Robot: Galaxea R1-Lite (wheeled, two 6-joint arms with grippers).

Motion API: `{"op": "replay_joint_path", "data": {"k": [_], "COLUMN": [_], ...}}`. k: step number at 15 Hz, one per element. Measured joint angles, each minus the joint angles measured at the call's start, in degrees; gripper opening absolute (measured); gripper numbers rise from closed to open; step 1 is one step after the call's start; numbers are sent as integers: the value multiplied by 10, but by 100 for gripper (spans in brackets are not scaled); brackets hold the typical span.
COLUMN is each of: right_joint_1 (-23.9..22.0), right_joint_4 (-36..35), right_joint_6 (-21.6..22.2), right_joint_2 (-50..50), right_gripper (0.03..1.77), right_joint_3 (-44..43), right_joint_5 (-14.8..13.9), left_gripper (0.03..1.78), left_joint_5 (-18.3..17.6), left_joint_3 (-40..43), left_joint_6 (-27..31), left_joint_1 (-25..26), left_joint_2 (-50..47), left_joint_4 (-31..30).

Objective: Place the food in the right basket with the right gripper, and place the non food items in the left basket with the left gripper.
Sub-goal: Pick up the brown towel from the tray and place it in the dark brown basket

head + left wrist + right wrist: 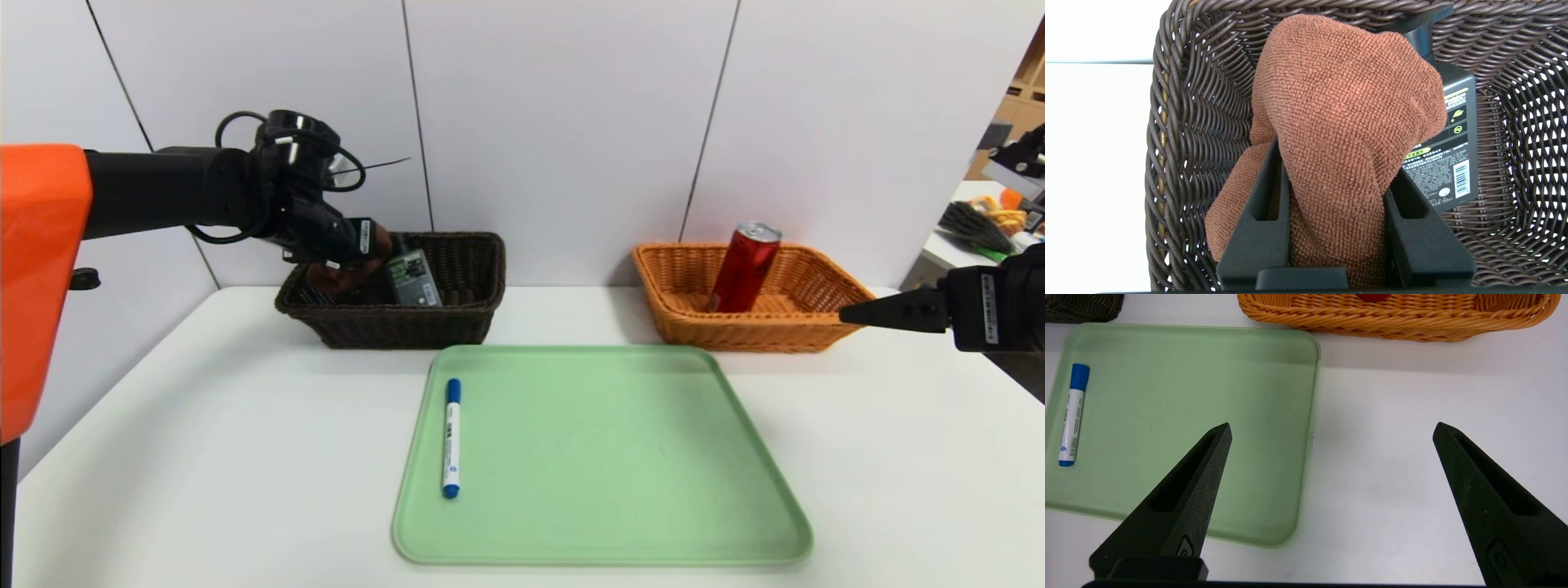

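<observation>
Green and smooth, the plastic tray (pixel 600 457) with rounded corners and a low raised rim lies nearest on the white table (pixel 204 457). One thing lies in it: the white marker (pixel 451 438) with a blue cap, along the tray's left edge, cap toward the far side. The rest of the tray floor is bare.

Beyond the tray's far right corner stands the orange wicker basket (pixel 816 314) with a flared rim. The red can (pixel 744 268) stands in it, leaning, its silver top above the rim. The right gripper (pixel 1331 433) hovers over bare table to the right of the tray, its pointed black fingers spread wide with nothing between them.

Beyond the tray's far left corner stands the dark brown wicker basket (pixel 457 322), tightly woven. The black bottle (pixel 412 278) lies inside it, against the far wall. The left gripper (pixel 1335 171) hangs over this basket, fingers pinched on the brown towel (pixel 1347 122), a nubby looped cloth that bulges out past the fingertips and droops on the left side, above the basket's floor.

Open tabletop separates the two baskets.
</observation>
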Motion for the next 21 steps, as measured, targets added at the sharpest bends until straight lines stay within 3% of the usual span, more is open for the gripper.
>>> {"op": "replay_joint_path", "data": {"k": [21], "right_joint_1": [-13], "right_joint_4": [0], "right_joint_6": [0], "right_joint_2": [-1], "right_gripper": [170], "right_joint_3": [0], "right_joint_5": [9], "left_gripper": [57], "left_joint_5": [41], "left_joint_3": [-4], "left_joint_6": [-14], "left_joint_1": [-24], "left_joint_2": [5], "left_joint_4": [0]}}
